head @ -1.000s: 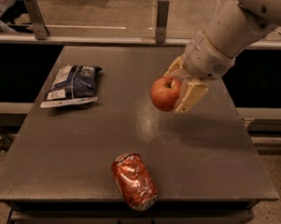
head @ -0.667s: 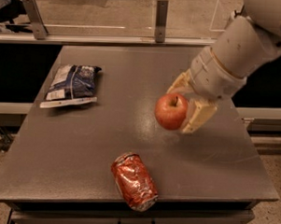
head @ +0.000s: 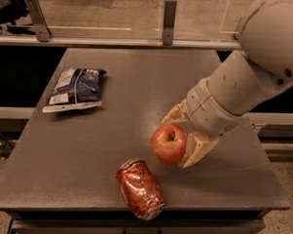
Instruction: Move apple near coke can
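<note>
The red-orange apple (head: 168, 143) with a short dark stem is held between the cream fingers (head: 196, 149) of my gripper (head: 178, 138), low over the table and just up and right of the coke can. The dented red coke can (head: 139, 188) lies on its side near the table's front edge. My gripper is shut on the apple, and the white arm (head: 245, 84) comes in from the upper right. A small gap shows between the apple and the can.
A dark blue and white snack bag (head: 75, 88) lies at the left of the grey table (head: 86, 150). A glass barrier with metal posts (head: 169, 21) runs along the far edge. The table's front edge is just below the can.
My gripper has carried the apple down and toward the front, from the table's middle right to just beside the coke can. The can and the bag have not moved.
</note>
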You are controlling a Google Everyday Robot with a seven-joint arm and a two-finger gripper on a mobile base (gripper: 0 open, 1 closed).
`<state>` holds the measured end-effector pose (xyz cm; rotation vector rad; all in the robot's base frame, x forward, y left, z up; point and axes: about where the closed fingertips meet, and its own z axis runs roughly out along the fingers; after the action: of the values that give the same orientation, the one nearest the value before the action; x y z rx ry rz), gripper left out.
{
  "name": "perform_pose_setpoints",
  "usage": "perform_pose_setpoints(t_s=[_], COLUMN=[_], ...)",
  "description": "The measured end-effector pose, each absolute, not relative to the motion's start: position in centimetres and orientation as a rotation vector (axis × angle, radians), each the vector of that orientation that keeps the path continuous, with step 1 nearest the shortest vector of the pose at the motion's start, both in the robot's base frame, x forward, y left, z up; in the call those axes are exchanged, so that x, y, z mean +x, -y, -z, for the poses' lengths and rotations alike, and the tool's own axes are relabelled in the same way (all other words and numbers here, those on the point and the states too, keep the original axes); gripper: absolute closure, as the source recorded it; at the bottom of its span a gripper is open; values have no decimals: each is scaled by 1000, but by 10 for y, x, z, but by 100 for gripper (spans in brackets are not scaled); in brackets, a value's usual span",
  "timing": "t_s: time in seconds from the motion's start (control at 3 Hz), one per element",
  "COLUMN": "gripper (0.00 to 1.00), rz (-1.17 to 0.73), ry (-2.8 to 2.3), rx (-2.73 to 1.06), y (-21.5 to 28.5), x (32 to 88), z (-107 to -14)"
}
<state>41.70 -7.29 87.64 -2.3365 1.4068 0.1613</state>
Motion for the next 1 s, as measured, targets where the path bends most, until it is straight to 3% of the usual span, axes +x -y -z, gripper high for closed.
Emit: perform_pose_setpoints(t_s=[0.33, 1.0], gripper=[82, 35], rz=[-154, -330], ry=[-1400, -1464], rx=[-2342, -2355], y=[73, 77], x=[416, 421], z=[-877, -852])
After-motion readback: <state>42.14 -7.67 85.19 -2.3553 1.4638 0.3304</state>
